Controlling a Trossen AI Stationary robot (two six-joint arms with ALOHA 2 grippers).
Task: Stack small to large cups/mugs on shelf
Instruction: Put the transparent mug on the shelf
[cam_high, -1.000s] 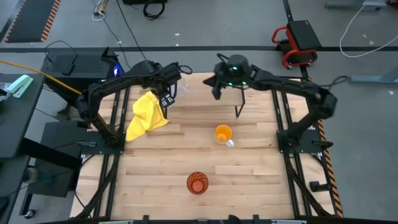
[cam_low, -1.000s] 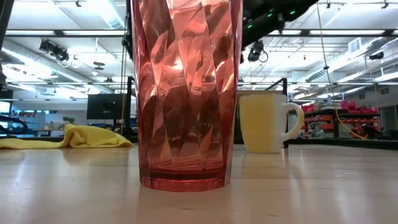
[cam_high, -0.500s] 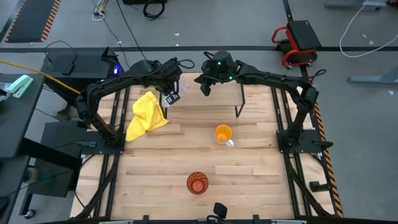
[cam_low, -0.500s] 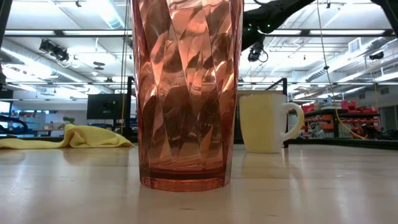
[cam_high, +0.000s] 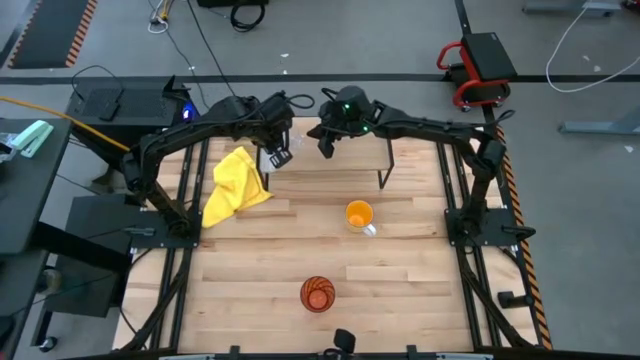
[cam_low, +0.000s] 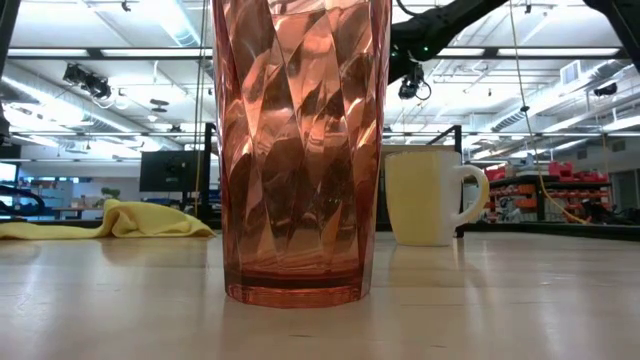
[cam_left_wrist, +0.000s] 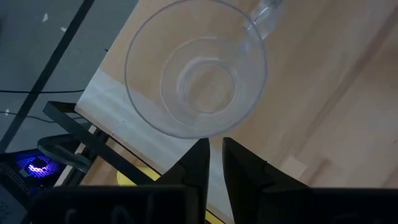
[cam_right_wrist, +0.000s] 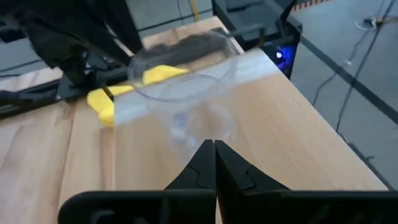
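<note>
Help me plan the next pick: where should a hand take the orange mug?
Probably its rim wall, from straight above, one finger inside. The orange mug stands upright, mouth open; avoid the side where its white handle sticks out.

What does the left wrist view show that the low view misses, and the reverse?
Only the left wrist view shows the small clear glass standing on the shelf near its pale end strip, with the left pincer at its rim, fingers nearly closed. Only the low view shows the amber tumbler up close, the mug with its handle behind it, and the right arm overhead. Both catch the yellow cloth, just a sliver in the wrist view.
</note>
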